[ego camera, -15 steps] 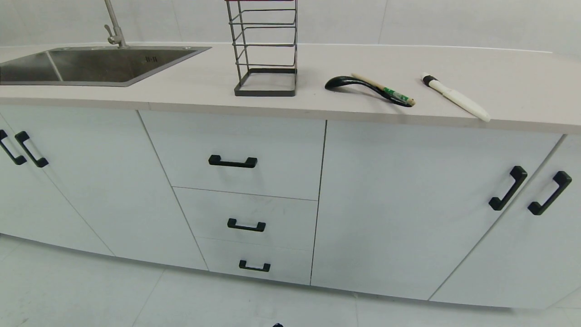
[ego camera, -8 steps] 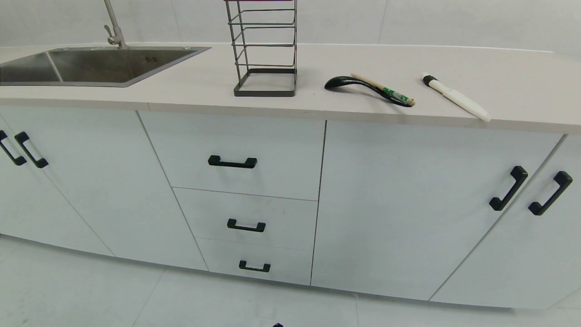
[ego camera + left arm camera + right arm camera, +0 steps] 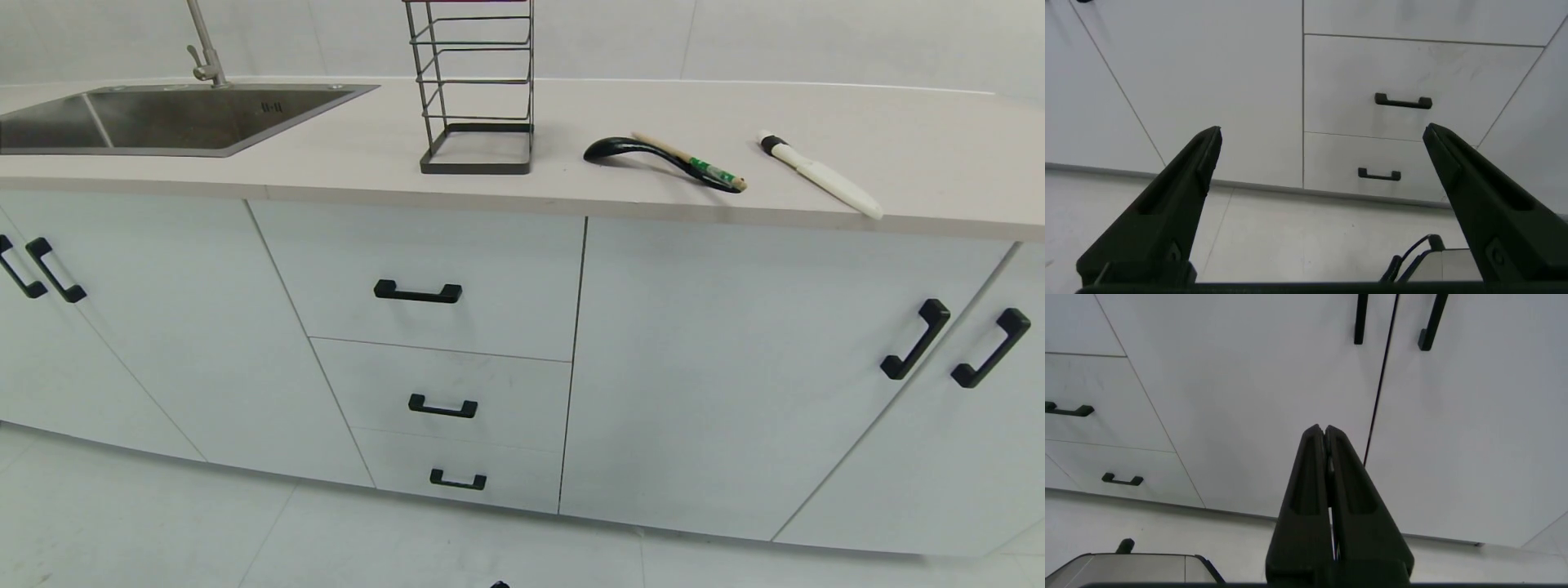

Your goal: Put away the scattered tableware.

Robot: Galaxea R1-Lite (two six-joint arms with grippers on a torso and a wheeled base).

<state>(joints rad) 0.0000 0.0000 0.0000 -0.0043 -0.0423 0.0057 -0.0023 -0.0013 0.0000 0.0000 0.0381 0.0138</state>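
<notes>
Glossy black spoon is gleaming; pale wooden chopsticks are looking matt; smooth white plastic-looking knife is showing a soft sheen. Matt beige countertop, dark wire-metal rack and brushed steel sink are reflecting dully.

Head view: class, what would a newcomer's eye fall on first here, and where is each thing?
Three loose utensils on the right part of the counter stand out: a black spoon with a wooden stick lying along its handle, and a white knife apart to their right. Left of them stands a tall wire rack, with the steel sink at the far left.
</notes>
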